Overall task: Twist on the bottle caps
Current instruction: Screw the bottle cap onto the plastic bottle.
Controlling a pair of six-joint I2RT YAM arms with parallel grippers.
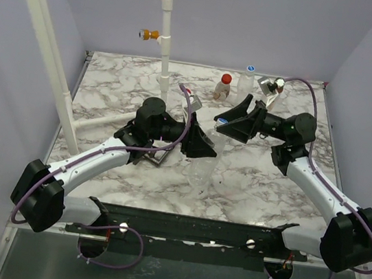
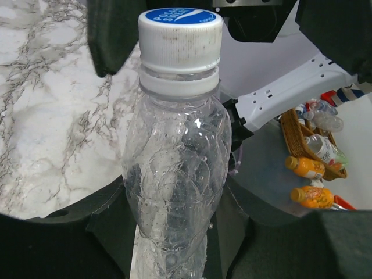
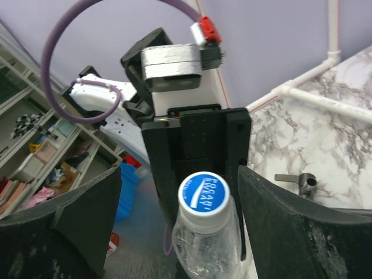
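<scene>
While left pincer [image 1: 201, 141] clenches clear bottle [image 2: 174, 174] upright for steadiness, right pincer [image 1: 229, 121] straddles white-and-blue cap [image 3: 203, 195], released, presumably for twisting.

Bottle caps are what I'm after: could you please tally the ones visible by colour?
Red cap: 1
White-and-blue caps: 2, one at the back and one on the bottle in the left gripper
Green cap: 1
Total: 4
</scene>
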